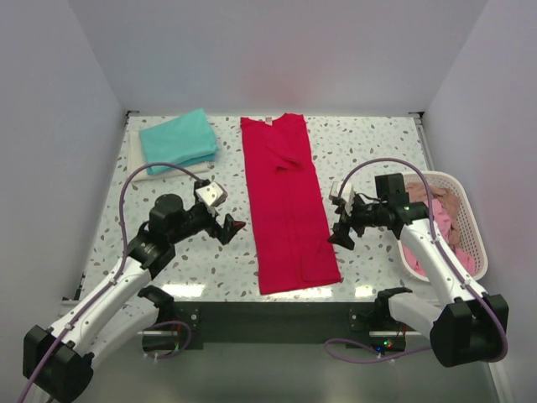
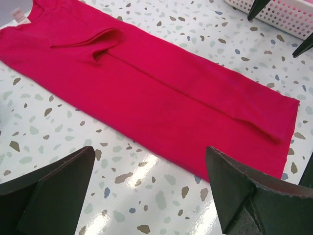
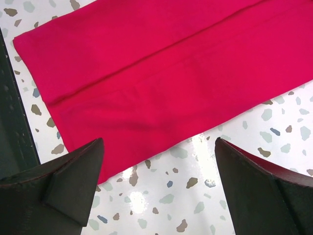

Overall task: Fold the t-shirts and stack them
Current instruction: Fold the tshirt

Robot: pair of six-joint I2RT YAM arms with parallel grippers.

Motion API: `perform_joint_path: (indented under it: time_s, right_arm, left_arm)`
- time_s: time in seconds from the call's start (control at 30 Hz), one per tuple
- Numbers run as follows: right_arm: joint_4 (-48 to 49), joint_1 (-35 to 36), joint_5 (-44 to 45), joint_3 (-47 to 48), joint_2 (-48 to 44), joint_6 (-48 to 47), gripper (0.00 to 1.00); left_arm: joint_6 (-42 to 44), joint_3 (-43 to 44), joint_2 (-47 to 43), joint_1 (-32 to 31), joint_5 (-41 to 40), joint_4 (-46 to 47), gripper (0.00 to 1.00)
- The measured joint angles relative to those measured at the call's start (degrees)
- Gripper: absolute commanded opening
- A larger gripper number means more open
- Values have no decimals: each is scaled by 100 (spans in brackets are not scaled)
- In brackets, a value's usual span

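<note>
Closest to the lens are the two arm bases, bolted to a dark strip (image 1: 277,315) along the near edge, with purple cables (image 1: 126,197) looping off them. Beyond lies the table (image 1: 369,151), a glossy white top speckled with grey, brown and bluish chips and showing bright glare near its front edge. Plain pale walls (image 1: 268,50) close it in on three sides. The red t-shirt (image 1: 289,210) lies lengthwise down the middle, folded into a long narrow strip, collar at the far end and hem near the front edge, with one sleeve lying across its upper part. Its small white neck label (image 2: 17,17) carries faint print too small to read. The left gripper (image 1: 233,227) hovers just left of the shirt and the right gripper (image 1: 340,235) just right of it, each with fingers spread wide and holding nothing. At the far left corner a folded teal t-shirt (image 1: 178,138) rests on a cream one (image 1: 138,164). Pink t-shirts (image 1: 449,214) sit bundled in the white mesh basket (image 1: 482,243) at the right edge.
</note>
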Motion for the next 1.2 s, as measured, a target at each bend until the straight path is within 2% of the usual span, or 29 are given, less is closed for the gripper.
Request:
perform_joint_path:
  time_s: [1.2]
  right_arm:
    - [28,15,9,-70,-2,-11,99]
  left_arm:
    - [-7,-157,-299,-44,90,299,100]
